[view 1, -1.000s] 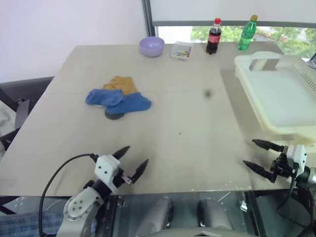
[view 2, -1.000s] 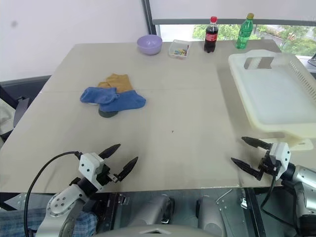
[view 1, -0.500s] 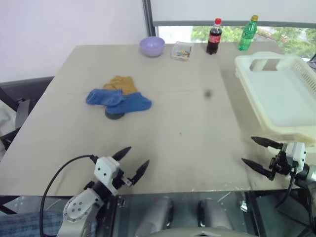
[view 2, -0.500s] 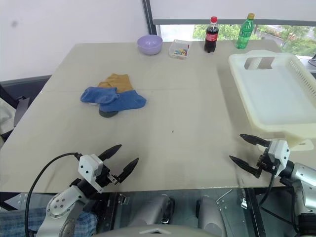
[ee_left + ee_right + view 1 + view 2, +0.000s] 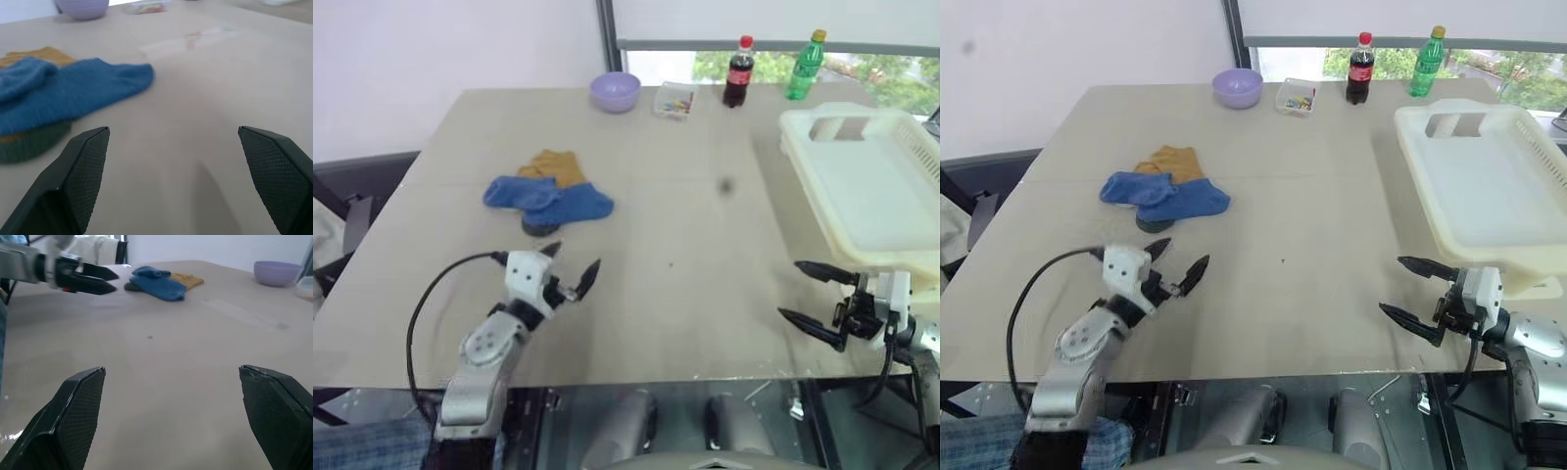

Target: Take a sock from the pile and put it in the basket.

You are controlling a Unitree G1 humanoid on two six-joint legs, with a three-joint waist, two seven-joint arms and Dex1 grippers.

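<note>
The pile (image 5: 548, 192) lies on the left half of the table: two blue socks (image 5: 73, 90), a tan sock (image 5: 556, 166) behind them and a dark grey round piece (image 5: 540, 227) underneath. My left gripper (image 5: 574, 258) hovers open and empty just short of the pile, pointing past its right side. The cream basket (image 5: 871, 191) stands empty at the right edge. In front of the basket's near corner my right gripper (image 5: 790, 290) is open and empty, pointing left across the table. The right wrist view shows the pile (image 5: 156, 281) and the left gripper (image 5: 93, 276) in the distance.
Along the far edge stand a lilac bowl (image 5: 614, 91), a small clear box (image 5: 673, 100), a cola bottle (image 5: 736, 73) and a green bottle (image 5: 803, 67). Bare tabletop spans the gap between pile and basket. The near table edge runs just under both arms.
My left gripper has moved forward and up over the table toward the pile. My right gripper has shifted a little to the left and risen. Both have stayed open.
</note>
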